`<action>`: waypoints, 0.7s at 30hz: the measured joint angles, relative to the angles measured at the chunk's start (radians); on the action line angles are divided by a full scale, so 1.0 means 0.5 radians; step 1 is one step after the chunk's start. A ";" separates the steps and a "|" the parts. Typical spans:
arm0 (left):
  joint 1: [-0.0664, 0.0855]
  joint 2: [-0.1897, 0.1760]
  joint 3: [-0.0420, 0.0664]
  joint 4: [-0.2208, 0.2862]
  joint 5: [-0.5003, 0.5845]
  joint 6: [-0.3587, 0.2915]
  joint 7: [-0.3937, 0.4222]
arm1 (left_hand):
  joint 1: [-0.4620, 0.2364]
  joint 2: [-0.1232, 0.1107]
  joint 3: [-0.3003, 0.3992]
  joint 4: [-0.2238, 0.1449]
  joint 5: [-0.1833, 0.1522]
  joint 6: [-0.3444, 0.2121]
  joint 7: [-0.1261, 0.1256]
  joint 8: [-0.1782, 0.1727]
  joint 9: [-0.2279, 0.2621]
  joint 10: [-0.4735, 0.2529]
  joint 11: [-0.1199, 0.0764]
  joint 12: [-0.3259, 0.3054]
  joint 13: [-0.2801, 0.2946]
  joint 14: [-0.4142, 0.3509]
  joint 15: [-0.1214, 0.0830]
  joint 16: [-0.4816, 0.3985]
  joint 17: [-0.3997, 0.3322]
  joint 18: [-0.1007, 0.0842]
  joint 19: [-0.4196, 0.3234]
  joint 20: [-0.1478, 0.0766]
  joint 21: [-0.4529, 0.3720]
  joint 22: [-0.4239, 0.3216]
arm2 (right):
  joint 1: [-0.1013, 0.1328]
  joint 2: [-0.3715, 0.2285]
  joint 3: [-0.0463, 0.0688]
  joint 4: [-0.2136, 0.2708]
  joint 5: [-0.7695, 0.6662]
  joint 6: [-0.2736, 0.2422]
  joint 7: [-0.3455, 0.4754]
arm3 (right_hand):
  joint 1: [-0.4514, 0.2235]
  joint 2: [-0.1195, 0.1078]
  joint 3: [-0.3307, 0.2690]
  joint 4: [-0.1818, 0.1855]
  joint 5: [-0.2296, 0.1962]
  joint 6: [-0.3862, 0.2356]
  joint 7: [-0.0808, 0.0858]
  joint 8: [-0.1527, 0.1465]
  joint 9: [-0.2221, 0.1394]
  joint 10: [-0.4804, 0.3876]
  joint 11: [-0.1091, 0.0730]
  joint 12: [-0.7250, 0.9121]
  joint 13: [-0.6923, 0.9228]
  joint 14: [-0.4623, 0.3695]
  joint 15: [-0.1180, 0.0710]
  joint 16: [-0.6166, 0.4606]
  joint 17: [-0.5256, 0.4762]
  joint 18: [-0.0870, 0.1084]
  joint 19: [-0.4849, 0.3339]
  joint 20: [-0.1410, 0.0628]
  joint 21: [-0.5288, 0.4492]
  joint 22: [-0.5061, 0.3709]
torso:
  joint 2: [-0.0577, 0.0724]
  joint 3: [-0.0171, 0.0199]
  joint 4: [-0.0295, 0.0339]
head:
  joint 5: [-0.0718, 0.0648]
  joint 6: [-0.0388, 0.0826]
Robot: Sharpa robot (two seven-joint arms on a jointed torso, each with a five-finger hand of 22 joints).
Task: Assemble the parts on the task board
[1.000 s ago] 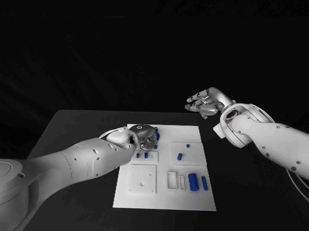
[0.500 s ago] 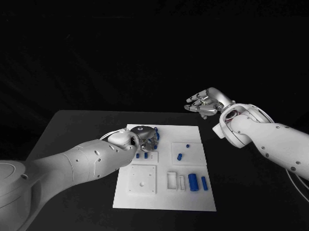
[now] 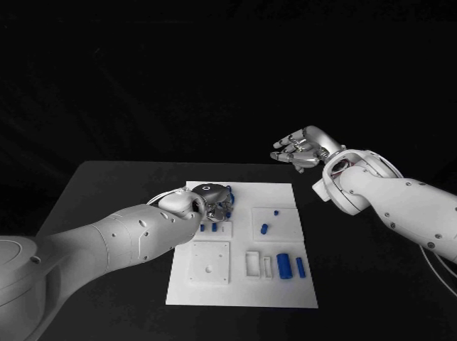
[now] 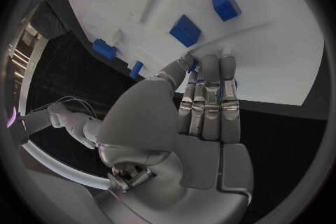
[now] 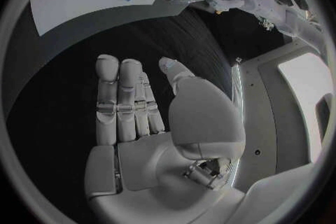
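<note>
Head view: the left hand (image 3: 212, 197) bends over the far left corner of the task board (image 3: 290, 298), mid-tabletop (image 3: 105, 185), blue parts (image 3: 285, 266) near its near edge; the right hand (image 3: 303, 148) hovers released beyond. Left wrist view: fingertips (image 4: 210, 63) meet a blue piece (image 4: 194, 64); whether they hold it cannot be told. Right wrist view: fingers (image 5: 122, 101) straight, holding nothing.

board: white rectangular task board (image 3: 290, 288) lying flat in the middle of the black table, with raised square blocks and slots on its face
near parts: two blue pieces (image 3: 285, 265) lying side by side by the board's near right edge, the left one thicker
middle parts: a small blue piece (image 3: 265, 229) and a smaller one (image 3: 276, 212) on the right square block
left parts: two short blue pieces (image 3: 214, 229) just beside each other
</note>
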 measured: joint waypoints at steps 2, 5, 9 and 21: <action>-0.001 0.003 0.000 -0.003 0.004 0.000 0.000 | -0.005 0.022 0.007 0.007 0.000 0.027 0.008 0.000 0.000 0.001 -0.001 0.000 0.000 0.004 -0.004 0.013 0.001 -0.001 0.008 -0.008 0.000 0.000 | 0.001 0.000 0.000 0.001 0.000 0.000 0.000 | 0.000 0.000 0.000 0.000 0.000 0.000 0.000 0.000 0.000 0.000 0.000 0.000 0.000 0.000 0.000 0.000 0.000 -0.001 0.000 0.000 0.000 0.000 | -0.001 0.0000 0.000 | -0.002 -0.001; -0.001 0.006 0.000 -0.007 0.011 0.001 0.000 | -0.005 0.027 0.012 0.023 0.000 0.051 0.019 0.000 0.000 0.034 -0.009 0.000 0.000 0.016 0.001 0.024 0.005 -0.003 0.025 -0.004 0.000 0.000 | 0.001 0.000 0.000 0.003 0.001 0.000 0.000 | 0.000 0.000 0.000 0.000 0.000 0.000 0.000 0.000 0.000 0.000 0.000 0.000 0.000 0.000 0.000 0.000 0.000 -0.009 0.000 0.000 0.000 0.000 | -0.001 0.0000 0.001 | -0.005 -0.002; -0.001 0.011 0.001 -0.017 0.023 0.007 -0.005 | -0.015 0.037 0.012 0.039 -0.023 0.069 0.022 0.000 0.000 0.063 -0.011 0.000 0.000 0.018 0.004 0.043 0.013 -0.003 0.026 -0.003 0.000 0.002 | 0.001 0.000 0.000 0.008 0.003 0.000 0.000 | 0.000 0.000 0.000 0.000 0.000 0.000 0.000 0.000 0.000 0.000 0.000 0.000 0.000 0.000 0.000 0.000 -0.002 -0.010 0.000 0.000 -0.011 0.000 | -0.001 0.0000 0.001 | -0.006 -0.003; 0.001 0.019 0.002 -0.036 0.047 0.028 -0.008 | -0.008 0.045 0.017 0.044 -0.031 0.105 0.022 0.000 0.000 0.098 -0.018 0.000 0.000 0.032 0.003 0.107 0.033 -0.004 0.032 0.004 0.047 0.003 | 0.002 0.005 0.000 0.009 0.010 0.001 -0.001 | 0.000 0.000 0.001 0.001 0.000 0.000 0.000 0.000 0.000 0.000 0.000 0.000 0.000 0.000 0.000 0.000 -0.002 -0.010 0.000 0.000 -0.011 0.000 | -0.001 -0.0010 0.001 | -0.008 -0.008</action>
